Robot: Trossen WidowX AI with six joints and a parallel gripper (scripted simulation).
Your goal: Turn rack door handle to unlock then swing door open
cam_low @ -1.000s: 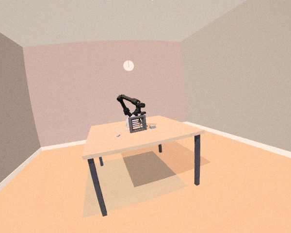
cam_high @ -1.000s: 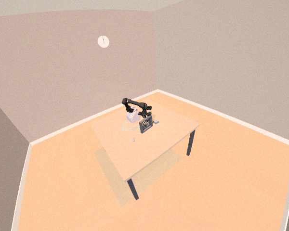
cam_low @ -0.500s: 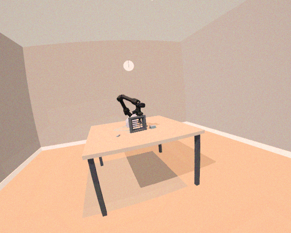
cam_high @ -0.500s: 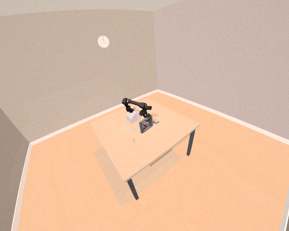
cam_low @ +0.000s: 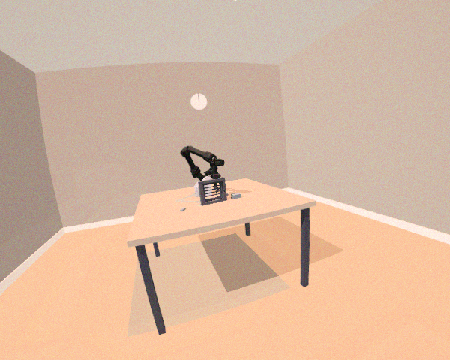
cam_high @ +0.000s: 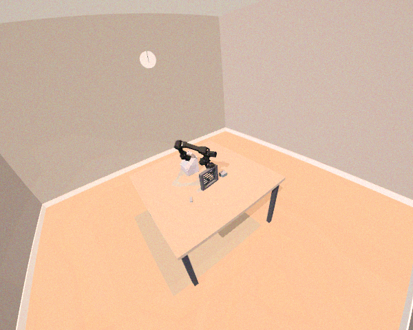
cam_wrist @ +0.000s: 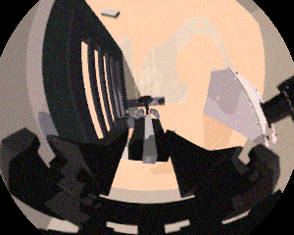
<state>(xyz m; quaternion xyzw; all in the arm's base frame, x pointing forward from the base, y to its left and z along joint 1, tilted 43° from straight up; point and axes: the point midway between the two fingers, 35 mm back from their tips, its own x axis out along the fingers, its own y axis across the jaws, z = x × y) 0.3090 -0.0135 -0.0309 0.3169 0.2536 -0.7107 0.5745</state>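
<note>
The dark grey rack frame (cam_high: 202, 182) (cam_low: 202, 194) (cam_wrist: 56, 64) stands upright on the table (cam_high: 231, 199) (cam_low: 264, 201). Its slatted door looks in line with the frame. My gripper (cam_low: 217, 187) (cam_wrist: 147, 131) points down on the arm's side, close beside the door; the frame partly hides it in the top and exterior views. Its fingers look part-way open. In the wrist view a small dark handle (cam_wrist: 146, 98) shows at the fingertips, with a short grey bar across it. Whether both fingers touch the handle is too small to tell.
A white faceted block (cam_high: 189, 167) (cam_wrist: 225, 93) stands near the arm's base. A grey-blue box (cam_high: 223, 174) (cam_low: 235, 196) lies just right of the frame. A small grey piece (cam_high: 191, 199) (cam_low: 183, 209) (cam_wrist: 110, 13) lies to the frame's left.
</note>
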